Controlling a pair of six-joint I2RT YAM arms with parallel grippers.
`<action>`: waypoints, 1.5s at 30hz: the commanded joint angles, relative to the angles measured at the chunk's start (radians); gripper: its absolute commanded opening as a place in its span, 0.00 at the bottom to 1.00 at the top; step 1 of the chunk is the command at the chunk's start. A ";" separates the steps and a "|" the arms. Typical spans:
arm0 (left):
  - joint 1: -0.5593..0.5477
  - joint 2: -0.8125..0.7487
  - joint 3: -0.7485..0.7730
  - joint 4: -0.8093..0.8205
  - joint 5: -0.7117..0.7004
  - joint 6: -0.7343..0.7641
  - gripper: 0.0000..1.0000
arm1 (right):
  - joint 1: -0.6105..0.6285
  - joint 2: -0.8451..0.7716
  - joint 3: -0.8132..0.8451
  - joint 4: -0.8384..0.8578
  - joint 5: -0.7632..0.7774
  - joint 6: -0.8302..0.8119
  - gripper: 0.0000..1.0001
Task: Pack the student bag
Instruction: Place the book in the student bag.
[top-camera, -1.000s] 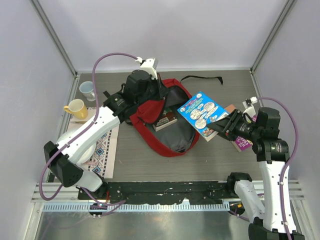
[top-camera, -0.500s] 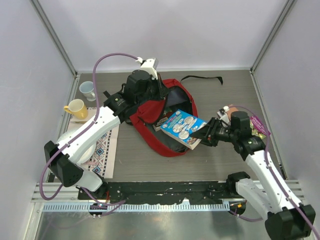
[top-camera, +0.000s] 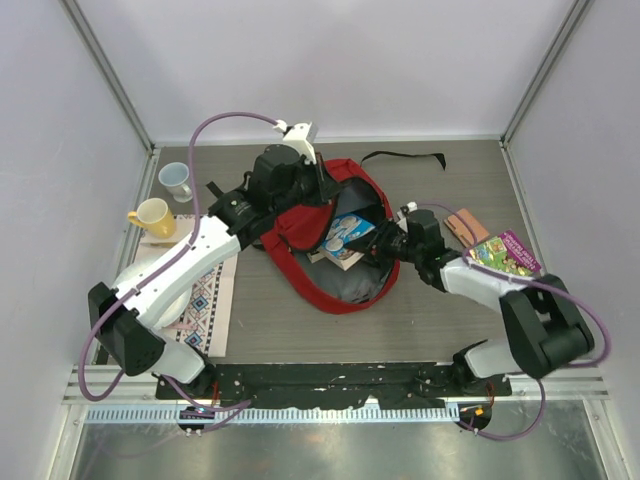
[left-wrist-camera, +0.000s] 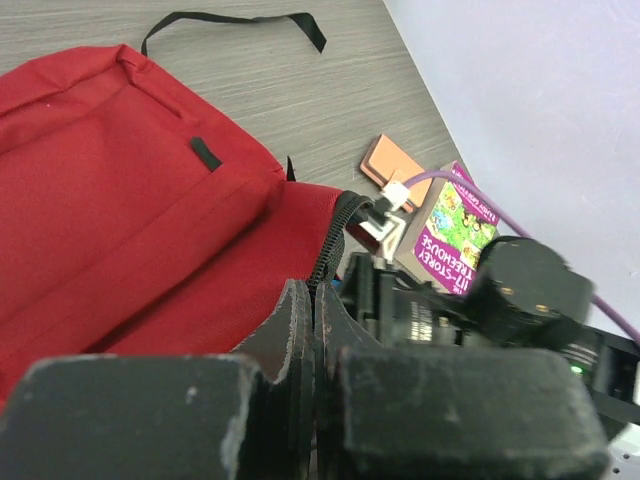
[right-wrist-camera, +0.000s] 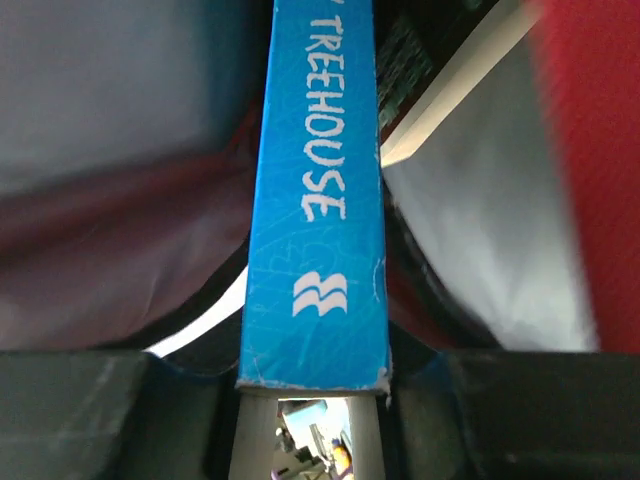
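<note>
**Top external view.** The student bag (top-camera: 338, 301) lies open at mid-bench (top-camera: 440, 320), its mouth facing up. The left tool (top-camera: 322, 188) is at the bag's far rim. The right tool (top-camera: 384, 246) reaches in from the right, clamped on a blue book (top-camera: 350, 231) that sits inside the opening, over what may be a second book, though this is only partly seen. A purple book (top-camera: 506, 255) lies on the bench right of the bag. A yellow mug (top-camera: 152, 217) stands well apart at the left, and a black strap (top-camera: 402, 158) lies behind the bag.

**Left wrist view.** The left tool (left-wrist-camera: 313, 335) has its fingers pressed together on the bag's black zipper edge. The red fabric (left-wrist-camera: 120, 180) spreads to the left, with the purple book (left-wrist-camera: 452, 228) beyond.

**Right wrist view.** The right tool (right-wrist-camera: 312, 388) grips the blue book (right-wrist-camera: 315, 200) by its lower end, spine towards the camera and lettered "TREEHOUSE". Red bag wall (right-wrist-camera: 592, 150) and grey lining surround it.
</note>
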 joint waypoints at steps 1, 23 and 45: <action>-0.001 -0.076 0.001 0.099 0.025 -0.005 0.00 | 0.014 0.105 0.044 0.351 0.103 0.065 0.01; -0.001 -0.064 -0.030 0.132 0.150 -0.051 0.00 | 0.203 0.400 0.191 0.382 0.480 0.082 0.12; -0.001 -0.070 -0.099 0.140 0.158 -0.069 0.00 | 0.212 0.250 0.070 0.147 0.478 -0.082 0.50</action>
